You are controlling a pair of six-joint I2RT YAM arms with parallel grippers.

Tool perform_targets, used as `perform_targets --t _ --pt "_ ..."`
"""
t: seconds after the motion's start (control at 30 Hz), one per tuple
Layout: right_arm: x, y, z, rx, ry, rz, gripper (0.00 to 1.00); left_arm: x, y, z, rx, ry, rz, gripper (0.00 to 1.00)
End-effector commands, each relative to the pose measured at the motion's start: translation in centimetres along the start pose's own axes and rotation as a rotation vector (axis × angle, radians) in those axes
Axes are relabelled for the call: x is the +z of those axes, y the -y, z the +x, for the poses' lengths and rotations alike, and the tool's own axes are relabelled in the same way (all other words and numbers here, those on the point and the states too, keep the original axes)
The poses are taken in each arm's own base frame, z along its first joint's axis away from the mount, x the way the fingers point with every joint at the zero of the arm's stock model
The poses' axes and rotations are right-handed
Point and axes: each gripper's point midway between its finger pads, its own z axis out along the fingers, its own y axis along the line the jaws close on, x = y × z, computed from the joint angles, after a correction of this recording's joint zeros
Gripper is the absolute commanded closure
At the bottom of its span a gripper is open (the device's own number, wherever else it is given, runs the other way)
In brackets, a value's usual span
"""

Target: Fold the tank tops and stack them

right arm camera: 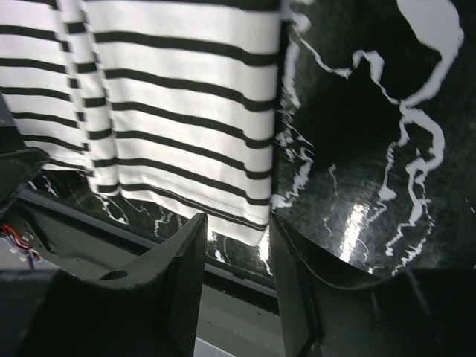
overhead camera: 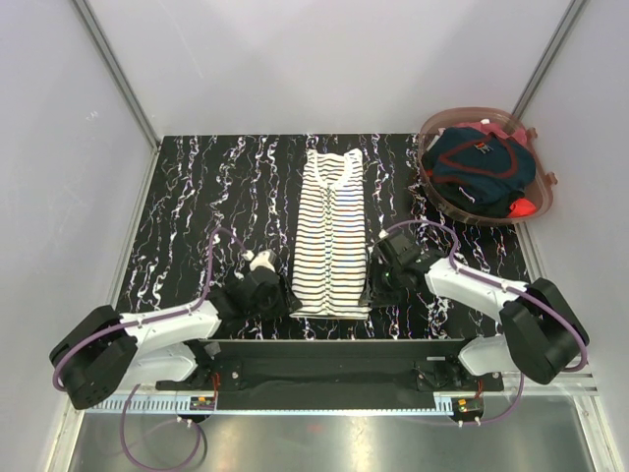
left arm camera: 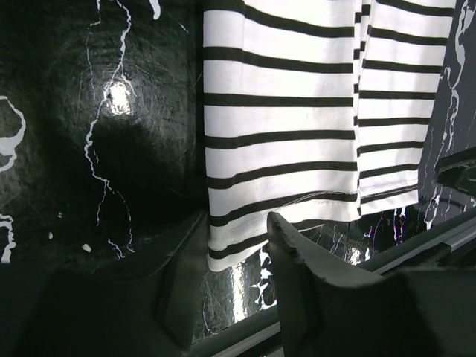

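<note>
A black table (overhead camera: 197,216) veined in white carries two things. A striped top (overhead camera: 329,236) lies flat down its middle, folded narrow, hem toward the near edge. A pinkish basket (overhead camera: 462,113) sits at the far right corner.

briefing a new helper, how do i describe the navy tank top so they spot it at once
At the far right corner of the black marbled table sits a pinkish see-through basket. The navy tank top lies bunched inside, dark with red trim, unlike the striped tank top laid flat mid-table.
</note>
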Motion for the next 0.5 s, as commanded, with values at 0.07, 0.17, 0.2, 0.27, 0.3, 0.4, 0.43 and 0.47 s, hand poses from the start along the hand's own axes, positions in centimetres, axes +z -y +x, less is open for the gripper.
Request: perform_targets --t 0.07,0.17,0.2,0.27,0.3,0.4,0.43,0.47 --pt "0.0 0.6 1.4 0.039 -0.021 0.005 0.56 -0.7 -4.7 4.2 0.018 -0.141 -0.138 0.55" --pt "0.4 0.8 1.9 0.044 -0.040 0.008 0.57 -0.8 -5.3 4.7 0.017 -0.151 -0.148 0.56" --pt "0.5 0.6 2.1 0.048 -0.050 -0.001 0.59 -0.8 -5.4 4.8 0.018 -0.155 -0.149 0.57" --pt "0.8 0.7 2.5 0.048 -0.063 0.000 0.59 -0.8 -5.6 5.1 0.016 -0.164 -0.153 0.59" --pt "0.8 0.7 2.7 0.048 -0.068 0.002 0.60 -0.8 -5.6 5.2 0.017 -0.168 -0.150 0.60" --pt "1.1 0.9 2.9 0.052 -0.065 0.003 0.59 -0.7 -5.7 5.2 0.016 -0.165 -0.153 0.62" --pt "1.2 1.0 2.9 0.054 -0.066 0.004 0.60 -0.6 -5.7 5.2 0.021 -0.164 -0.154 0.62" --pt "1.4 1.0 3.0 0.050 -0.071 0.008 0.61 -0.5 -5.5 5.1 0.026 -0.165 -0.157 0.64"
